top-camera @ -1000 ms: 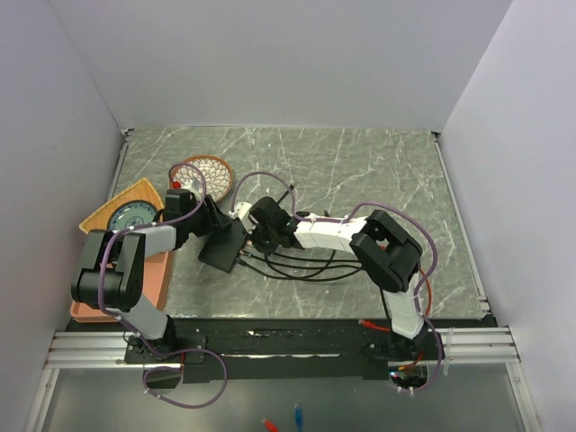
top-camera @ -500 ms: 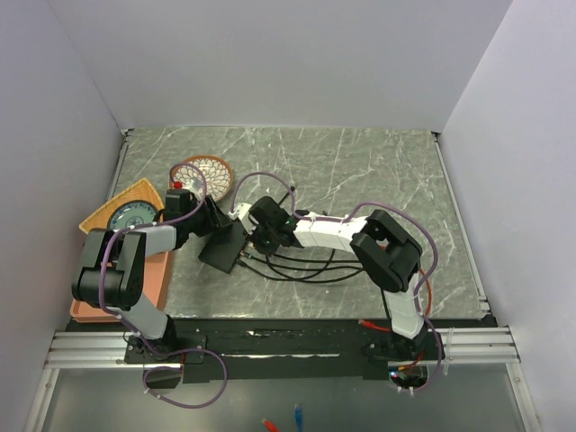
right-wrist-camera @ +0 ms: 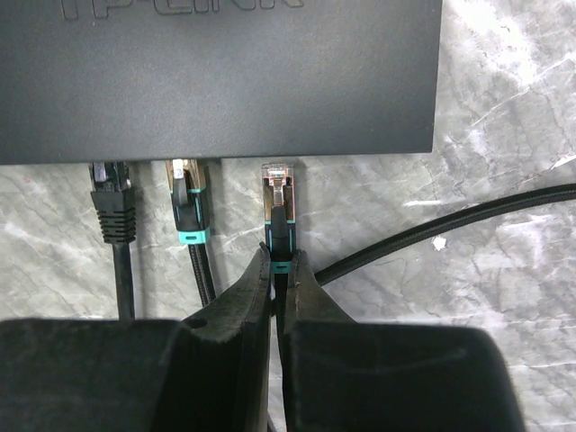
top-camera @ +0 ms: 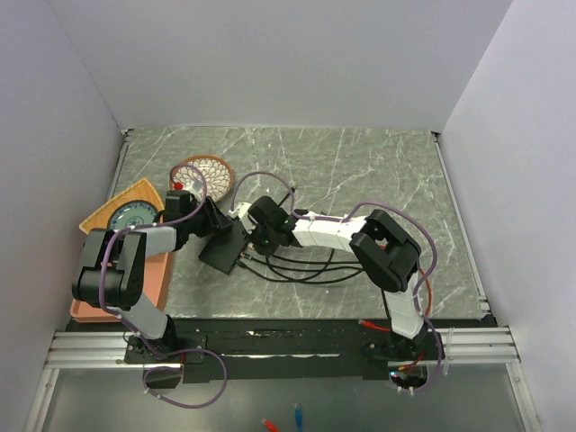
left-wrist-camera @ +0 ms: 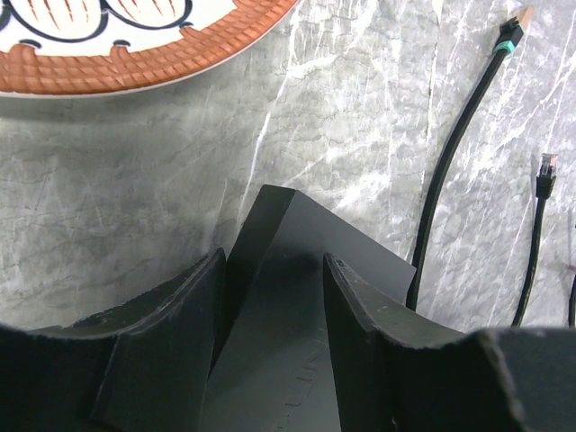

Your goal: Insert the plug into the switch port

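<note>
The switch (top-camera: 223,245) is a flat black box lying left of centre. My left gripper (top-camera: 213,223) has its jaws astride the switch's (left-wrist-camera: 297,297) far corner, one finger (left-wrist-camera: 180,315) at its side face and the other on its top. My right gripper (right-wrist-camera: 278,256) is shut on the teal-banded boot of the plug (right-wrist-camera: 277,193). The plug's clear tip sits right at the switch's (right-wrist-camera: 216,81) socket edge. Two other plugs (right-wrist-camera: 112,202) (right-wrist-camera: 189,211) are in the sockets to its left.
A round patterned dish (top-camera: 203,173) stands just behind the switch, with an orange tray (top-camera: 155,274) and a teal plate (top-camera: 135,200) at the left. Black cables (top-camera: 297,265) loop across the marble between the arms. Loose cable ends (left-wrist-camera: 511,27) (left-wrist-camera: 544,171) lie beyond the switch.
The left jaws have drawn in slightly on the switch. The right gripper has edged a little toward the switch with the plug.
</note>
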`<state>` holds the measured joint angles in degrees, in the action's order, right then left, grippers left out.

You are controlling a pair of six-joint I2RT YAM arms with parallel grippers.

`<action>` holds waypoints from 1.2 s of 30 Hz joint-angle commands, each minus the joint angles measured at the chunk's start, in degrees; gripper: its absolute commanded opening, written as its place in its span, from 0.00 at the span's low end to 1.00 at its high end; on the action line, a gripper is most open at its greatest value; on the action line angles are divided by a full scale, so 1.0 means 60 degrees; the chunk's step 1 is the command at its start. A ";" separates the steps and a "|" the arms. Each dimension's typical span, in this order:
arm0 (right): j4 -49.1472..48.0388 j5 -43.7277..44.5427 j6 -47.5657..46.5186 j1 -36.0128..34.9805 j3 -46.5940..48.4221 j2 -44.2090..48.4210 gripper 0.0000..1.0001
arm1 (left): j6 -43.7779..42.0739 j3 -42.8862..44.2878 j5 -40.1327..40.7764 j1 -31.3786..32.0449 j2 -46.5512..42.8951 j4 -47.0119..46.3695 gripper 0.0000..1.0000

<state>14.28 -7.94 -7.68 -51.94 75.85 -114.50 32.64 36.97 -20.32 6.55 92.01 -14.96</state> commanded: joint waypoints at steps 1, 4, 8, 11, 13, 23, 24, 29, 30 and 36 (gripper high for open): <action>-0.0255 -0.0111 0.0679 -0.0161 -0.0117 -0.0034 0.00 | 0.0155 -0.0185 -0.0481 0.0022 0.0119 -0.0172 0.53; -0.0374 -0.0272 0.0753 -0.0161 -0.0089 0.0055 0.00 | 0.0184 -0.0229 -0.0525 0.0022 0.0090 -0.0202 0.53; -0.0431 -0.0594 0.0680 -0.0219 0.0058 0.0025 0.00 | 0.0258 -0.0244 -0.0584 0.0022 0.0105 -0.0275 0.53; -0.0447 -0.0623 0.0592 -0.0337 0.0058 0.0069 0.00 | 0.0345 -0.0273 -0.0613 0.0022 0.0120 -0.0333 0.54; -0.0505 -0.0711 0.0475 -0.0395 0.0029 0.0098 0.00 | 0.0389 -0.0259 -0.0598 0.0022 0.0178 -0.0348 0.54; -0.0550 0.0356 0.0870 -0.0454 0.0189 0.0069 0.00 | 0.0390 -0.0288 -0.0803 0.0022 0.0251 -0.0421 0.50; -0.0535 0.0473 0.0957 -0.0440 0.0233 0.0069 0.00 | 0.0404 -0.0317 -0.0832 0.0022 0.0251 -0.0422 0.50; -0.0784 0.0650 0.1250 -0.0440 0.0307 0.0172 0.00 | 0.0433 -0.0434 -0.0862 0.0022 0.0193 -0.0465 0.46; -0.0784 0.0708 0.1266 -0.0440 0.0336 0.0172 0.00 | 0.0419 -0.0449 -0.0877 0.0022 0.0193 -0.0480 0.46; -0.1179 0.0768 0.1602 -0.0440 0.0161 0.0406 0.00 | 0.0506 -0.0493 -0.1052 0.0022 0.0237 -0.0612 0.44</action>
<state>13.10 -5.19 -0.67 -54.15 75.75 -114.45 34.20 35.14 -21.78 5.96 92.64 -19.07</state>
